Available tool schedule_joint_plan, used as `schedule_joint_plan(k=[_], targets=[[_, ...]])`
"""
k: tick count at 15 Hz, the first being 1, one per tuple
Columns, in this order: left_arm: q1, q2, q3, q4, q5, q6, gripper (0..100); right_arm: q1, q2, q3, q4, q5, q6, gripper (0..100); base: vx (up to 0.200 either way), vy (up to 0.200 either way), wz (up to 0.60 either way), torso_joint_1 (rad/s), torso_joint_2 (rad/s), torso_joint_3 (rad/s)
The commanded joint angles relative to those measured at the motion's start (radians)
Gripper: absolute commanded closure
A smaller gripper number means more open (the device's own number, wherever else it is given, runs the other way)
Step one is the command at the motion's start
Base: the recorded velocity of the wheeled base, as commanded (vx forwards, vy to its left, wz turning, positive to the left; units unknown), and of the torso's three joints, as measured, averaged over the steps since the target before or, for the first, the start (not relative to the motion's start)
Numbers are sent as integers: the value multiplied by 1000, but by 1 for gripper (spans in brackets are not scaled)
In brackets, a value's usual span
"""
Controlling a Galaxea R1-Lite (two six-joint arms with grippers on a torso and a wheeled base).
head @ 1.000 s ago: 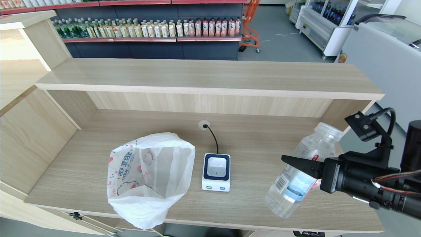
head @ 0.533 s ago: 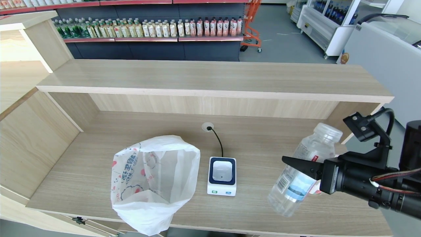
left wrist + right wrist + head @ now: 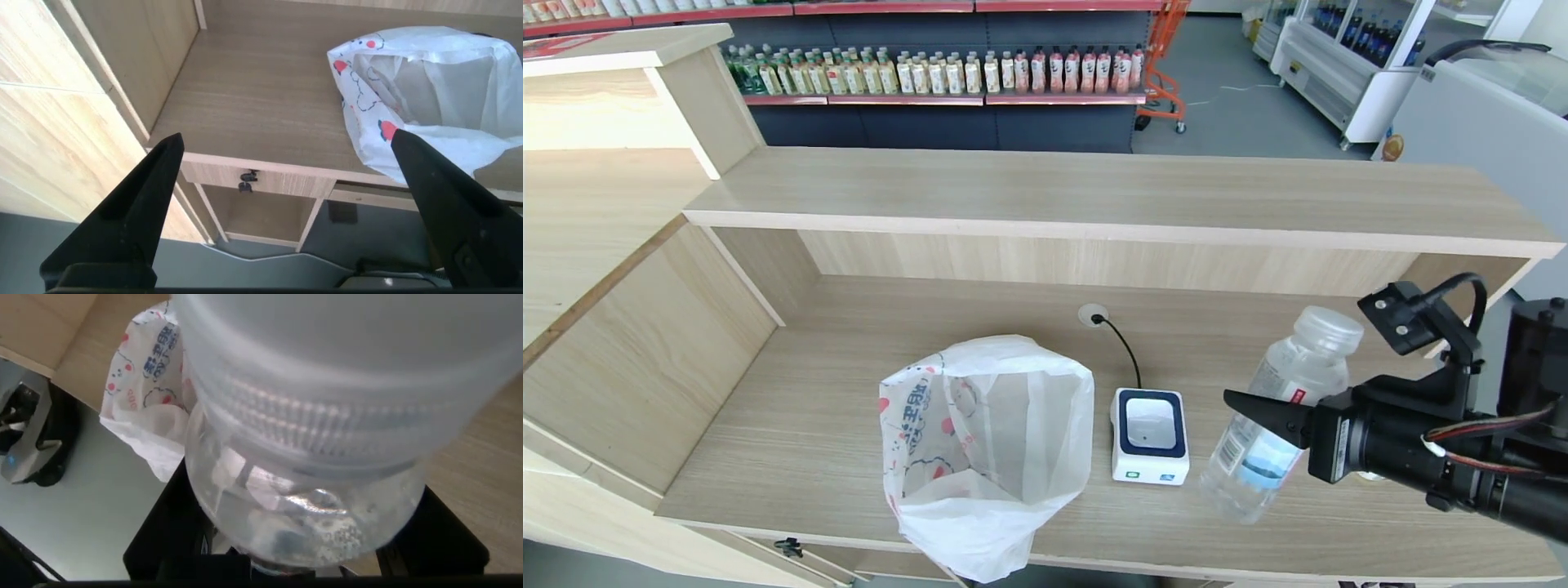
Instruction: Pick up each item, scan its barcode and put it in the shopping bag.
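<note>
A clear water bottle [image 3: 1278,412] with a white cap and a barcode on its label hangs tilted above the counter's right part, with my right gripper [image 3: 1267,423] shut around its middle. The bottle [image 3: 310,425] looms close in the right wrist view, cap end nearest. Just left of it the white barcode scanner [image 3: 1149,436] lies on the counter, window up. The white shopping bag [image 3: 988,445] stands open at the front edge, left of the scanner. My left gripper [image 3: 286,175] hangs open above the counter's front edge, near the bag [image 3: 425,90].
The wooden counter [image 3: 849,384] has a raised back ledge [image 3: 1094,196] and a side wall on the left. The scanner's black cable [image 3: 1123,347] runs to a hole at the back. A small latch [image 3: 245,178] sits under the front edge. Drinks shelves stand behind.
The head camera has swung left, so the whole scene sits further right. My right gripper and the bottle now stand closer to the scanner than a second ago.
</note>
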Motion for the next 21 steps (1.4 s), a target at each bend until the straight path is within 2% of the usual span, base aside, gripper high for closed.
schedule_joint_plan(k=[1, 4, 7, 9, 11, 12, 13, 18, 19, 21], targets=[[1, 0, 0, -1, 0, 0, 0, -22, 41, -8, -19, 1, -59, 100, 0, 0, 0, 0, 0, 0], [1, 0, 0, -1, 0, 0, 0, -24, 89, -45, -76, 0, -99, 100, 0, 200, 0, -1, -1, 2], [1, 0, 0, -1, 0, -3, 0, -68, 156, -52, -148, 4, -311, 100, 0, 0, 0, 0, 0, 0], [1, 0, 0, -1, 0, -3, 0, -68, 242, -68, -283, 18, -452, 100, 0, 0, 0, 0, 0, 0], [1, 0, 0, -1, 0, -3, 0, -94, 333, -82, -430, 81, -664, 100, 0, 0, 0, 0, 0, 0], [1, 0, 0, -1, 0, -3, 0, -97, 344, -83, -448, 95, -696, 100, 0, 0, 0, 0, 0, 0], [1, 0, 0, -1, 0, -3, 0, -99, 388, -83, -522, 178, -843, 100, 0, 0, 0, 0, 0, 0], [1, 0, 0, -1, 0, -3, 0, -99, 436, -63, -533, 363, -1150, 100, 0, 0, 0, 0, 0, 0], [1, 0, 0, -1, 0, -3, 0, -99, 440, -62, -533, 378, -1173, 100, 0, 0, 0, 0, 0, 0], [1, 0, 0, -1, 0, -3, 0, -117, 469, -54, -533, 435, -1309, 100, 0, 0, 0, 0, 0, 0]])
